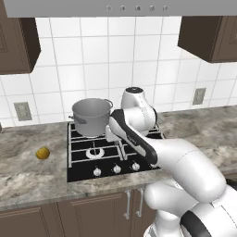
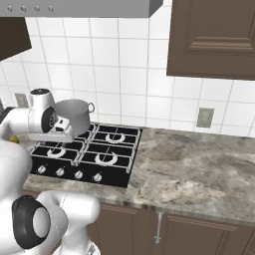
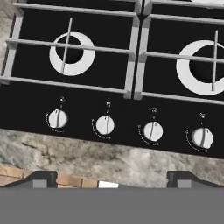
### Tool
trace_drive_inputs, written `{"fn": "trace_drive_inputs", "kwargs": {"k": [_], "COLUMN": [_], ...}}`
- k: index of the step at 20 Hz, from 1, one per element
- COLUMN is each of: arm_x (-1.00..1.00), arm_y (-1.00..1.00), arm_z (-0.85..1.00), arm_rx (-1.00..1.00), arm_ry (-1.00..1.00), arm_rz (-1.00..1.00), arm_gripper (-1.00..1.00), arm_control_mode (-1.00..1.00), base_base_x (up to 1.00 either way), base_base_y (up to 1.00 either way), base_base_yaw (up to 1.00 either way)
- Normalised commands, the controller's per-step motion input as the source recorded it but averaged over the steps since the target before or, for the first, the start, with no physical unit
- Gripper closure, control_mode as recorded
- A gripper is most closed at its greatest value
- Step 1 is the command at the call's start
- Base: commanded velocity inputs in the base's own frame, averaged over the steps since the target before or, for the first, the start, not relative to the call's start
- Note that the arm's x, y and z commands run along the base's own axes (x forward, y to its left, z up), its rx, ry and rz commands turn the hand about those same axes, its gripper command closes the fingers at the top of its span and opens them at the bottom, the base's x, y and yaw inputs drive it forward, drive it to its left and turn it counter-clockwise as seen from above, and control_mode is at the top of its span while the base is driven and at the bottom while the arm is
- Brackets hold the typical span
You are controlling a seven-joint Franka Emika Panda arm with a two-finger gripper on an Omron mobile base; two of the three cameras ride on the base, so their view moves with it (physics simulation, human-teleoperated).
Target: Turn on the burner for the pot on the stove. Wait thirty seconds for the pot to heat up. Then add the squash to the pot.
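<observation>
The gripper (image 3: 112,177) hung over the front edge of the stove (image 1: 81,173) with its fingers spread wide and grasping nothing, looking down on the row of four knobs. The pot (image 1: 91,115) stood on the rear left burner, and the squash (image 1: 42,153) lay on the counter (image 1: 28,178) to the left of the stove, well apart from both.

The first risk was the choice of knob. All four looked alike, and the small marks above them were too fine to read, so I could not tell which one fed the burner under the pot. The second knob from the left (image 3: 105,125) lay closest to the gripper's centre line, but a wrong turn would light an empty front burner (image 3: 71,53) while the pot stayed cold.

The second risk was the grip itself. The knobs were small and smooth, and the wide fingers could close off-centre and slip without turning.

Later, the tall pot wall could block a low approach with the squash, and the round squash might roll away when touched
</observation>
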Motion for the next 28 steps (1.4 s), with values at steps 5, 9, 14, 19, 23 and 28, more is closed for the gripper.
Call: {"fn": "trace_drive_inputs", "kwargs": {"k": [5, 9, 14, 19, 23, 28], "arm_x": [0.0, 0.0, 0.0, 0.0, 0.01, 0.15], "arm_y": [0.0, 0.01, 0.08, 0.22, 0.26, 0.15], "arm_z": [-0.67, -0.69, -0.58, -0.42, -0.26, -0.1], "arm_rx": [0.0, 0.01, 0.02, 0.06, 0.02, 0.0], "arm_ry": [0.0, 0.0, 0.0, 0.0, 0.0, 0.0], "arm_rz": [0.0, 0.0, 0.0, 0.0, 0.0, 0.0], "arm_gripper": [-1.0, -1.0, -1.0, -1.0, -1.0, -1.0], "arm_control_mode": [-1.0, -1.0, -1.0, -1.0, -1.0, -1.0], "base_base_x": [0.0, 0.0, 0.0, 0.0, 0.0, 0.0], "base_base_y": [0.0, 0.0, 0.0, 0.0, 0.0, 0.0], "base_base_yaw": [0.0, 0.0, 0.0, 0.0, 0.0, 0.0]}}
